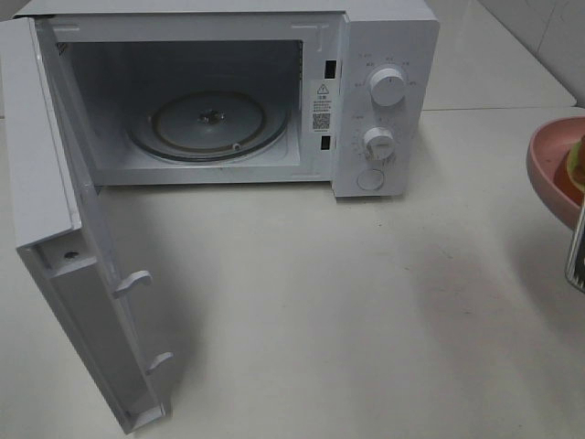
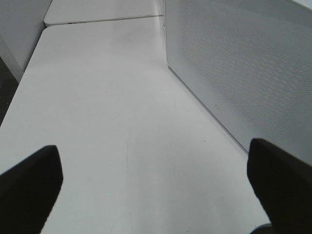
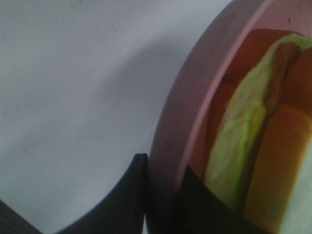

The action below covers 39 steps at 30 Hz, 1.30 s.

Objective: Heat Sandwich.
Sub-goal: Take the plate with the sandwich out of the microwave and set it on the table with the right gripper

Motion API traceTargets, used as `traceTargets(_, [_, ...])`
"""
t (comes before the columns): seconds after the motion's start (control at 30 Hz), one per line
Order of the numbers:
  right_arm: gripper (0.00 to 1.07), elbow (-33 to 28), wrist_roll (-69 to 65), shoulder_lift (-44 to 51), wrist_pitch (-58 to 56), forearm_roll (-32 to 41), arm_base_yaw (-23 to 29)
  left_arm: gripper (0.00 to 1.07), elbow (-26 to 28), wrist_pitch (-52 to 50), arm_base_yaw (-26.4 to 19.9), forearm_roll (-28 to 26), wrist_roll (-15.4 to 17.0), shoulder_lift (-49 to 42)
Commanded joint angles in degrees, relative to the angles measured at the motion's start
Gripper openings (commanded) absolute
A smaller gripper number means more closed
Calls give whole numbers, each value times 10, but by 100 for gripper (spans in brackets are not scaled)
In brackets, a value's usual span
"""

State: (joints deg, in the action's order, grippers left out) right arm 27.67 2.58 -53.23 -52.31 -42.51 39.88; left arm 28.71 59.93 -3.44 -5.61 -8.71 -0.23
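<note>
As one microwave (image 1: 228, 91) gapes, one plate (image 3: 185, 112), seemingly one sandwich (image 3: 243, 141)

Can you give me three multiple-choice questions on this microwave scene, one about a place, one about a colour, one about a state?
1. Where is the sandwich?
A. On the turntable
B. On the plate at the right edge
C. On the table by the door

2. What colour is the plate?
A. Pink
B. Blue
C. White

3. How is the microwave door?
A. Shut
B. Swung open
C. Removed

Answers:
1 B: the right tool grips the plate rim with the sandwich on it.
2 A: the rim shows pink in both views.
3 B: the glass turntable is exposed and bare.
</note>
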Motion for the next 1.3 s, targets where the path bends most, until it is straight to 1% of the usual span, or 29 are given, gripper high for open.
traceTargets(0.03, [1,2,-49,-16,-14,-43,2,98,-2,-3,3,1,1,-12])
traceTargets(0.1, [1,3,-106,-41,-23,-66,2,98,-2,-3,3,1,1,-12])
traceTargets(0.13, [1,3,-106,-41,-23,-66,2,98,-2,-3,3,1,1,-12])
traceTargets(0.2, [1,3,-150,-58,-23,-83,2,98,-2,-3,3,1,1,-12])
traceTargets(0.23, [1,5,-194,-77,-23,-98,2,98,-2,-3,3,1,1,-12])
traceTargets(0.27, [1,5,-194,-77,-23,-98,2,98,-2,-3,3,1,1,-12])
traceTargets(0.37, [1,5,-250,-104,-23,-116,2,98,-2,-3,3,1,1,-12])
traceTargets(0.4, [2,5,-287,-123,-21,-118,2,98,-2,-3,3,1,1,-12])
traceTargets(0.43, [2,5,-287,-123,-21,-118,2,98,-2,-3,3,1,1,-12])
traceTargets(0.8, [3,6,-449,-221,-3,-117,1,98,-2,-3,3,1,1,-12])
traceTargets(0.93, [3,27,-484,-264,-4,-118,1,98,-2,-3,3,1,1,-12])
traceTargets(0.97, [4,43,-499,-284,-3,-118,1,98,-2,-3,3,1,1,-12])
traceTargets(1.03, [4,51,-507,-293,-3,-118,1,98,-2,-3,3,1,1,-12])
traceTargets(1.13, [4,85,-532,-335,-4,-118,1,98,-2,-3,3,1,1,-12])
traceTargets(1.2, [4,92,-536,-346,-4,-118,0,98,-2,-3,3,1,1,-12])
traceTargets(1.23, [4,105,-545,-367,-3,-116,-6,98,-2,-3,3,1,1,-12])
traceTargets(1.3, [4,109,-548,-374,-3,-113,-13,98,-2,-3,3,1,1,-12])
